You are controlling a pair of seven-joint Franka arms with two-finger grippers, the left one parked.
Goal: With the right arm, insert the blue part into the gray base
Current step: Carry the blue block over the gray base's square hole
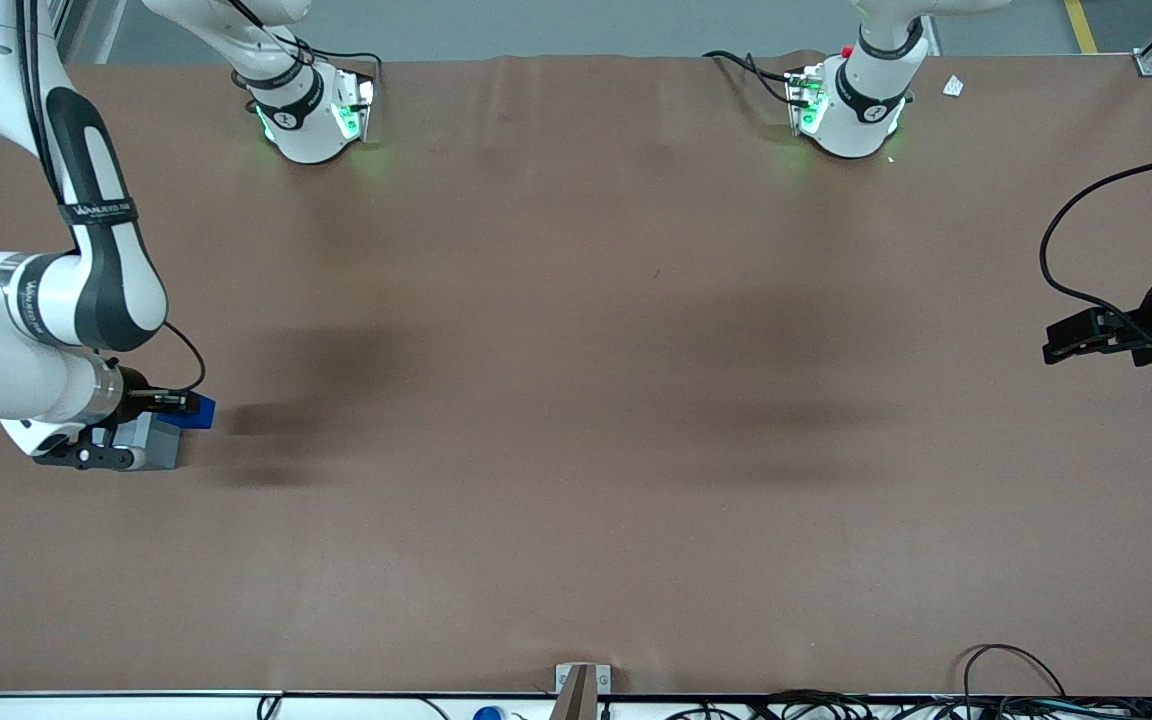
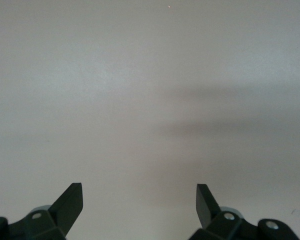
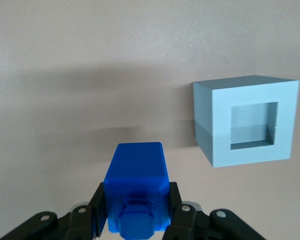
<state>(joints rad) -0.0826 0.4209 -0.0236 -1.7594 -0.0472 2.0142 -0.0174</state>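
Observation:
My right arm's gripper (image 1: 179, 403) is at the working arm's end of the table, shut on the blue part (image 1: 200, 409). In the right wrist view the blue part (image 3: 135, 167) sits clamped between the two black fingers (image 3: 98, 200), its stud end facing the camera. The gray base (image 1: 160, 441) stands on the table right beside the held part, slightly nearer the front camera, and the wrist partly covers it. The wrist view shows the gray base (image 3: 244, 120) a short way off to the side of the part, with its square recess (image 3: 254, 125) facing the camera.
The brown table cover (image 1: 576, 400) spreads wide toward the parked arm's end. Two arm bases (image 1: 311, 120) (image 1: 851, 110) stand at the table edge farthest from the front camera. The parked arm's gripper (image 1: 1086, 335) hangs at its own end. Cables (image 1: 1006, 680) lie along the front edge.

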